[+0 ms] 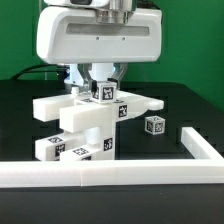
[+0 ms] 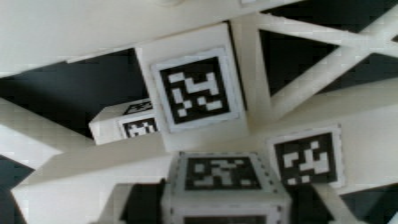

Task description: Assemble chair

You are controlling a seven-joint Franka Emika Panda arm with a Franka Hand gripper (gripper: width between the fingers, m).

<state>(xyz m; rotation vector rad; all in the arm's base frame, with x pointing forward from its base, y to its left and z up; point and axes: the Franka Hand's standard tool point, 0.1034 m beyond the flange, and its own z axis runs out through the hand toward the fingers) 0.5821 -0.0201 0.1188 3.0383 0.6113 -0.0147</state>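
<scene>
The chair's white tagged pieces stand joined as a blocky structure (image 1: 85, 125) in the middle of the black table. My gripper (image 1: 101, 92) hangs over its top and is shut on a small white tagged block (image 1: 102, 90) that sits at the top of the structure. In the wrist view the block (image 2: 222, 175) lies between my dark fingers (image 2: 146, 205), with my gripper (image 2: 226, 205) closed around it. Beyond it are a tagged upright panel (image 2: 192, 88) and another tagged piece (image 2: 306, 158). A loose small tagged cube (image 1: 153, 125) lies on the table at the exterior view's right.
The long white border frame (image 1: 120, 170) runs along the front of the table and turns back on the exterior view's right (image 1: 200, 145). The arm's large white body (image 1: 100, 35) hangs over the structure and leaves it in view below.
</scene>
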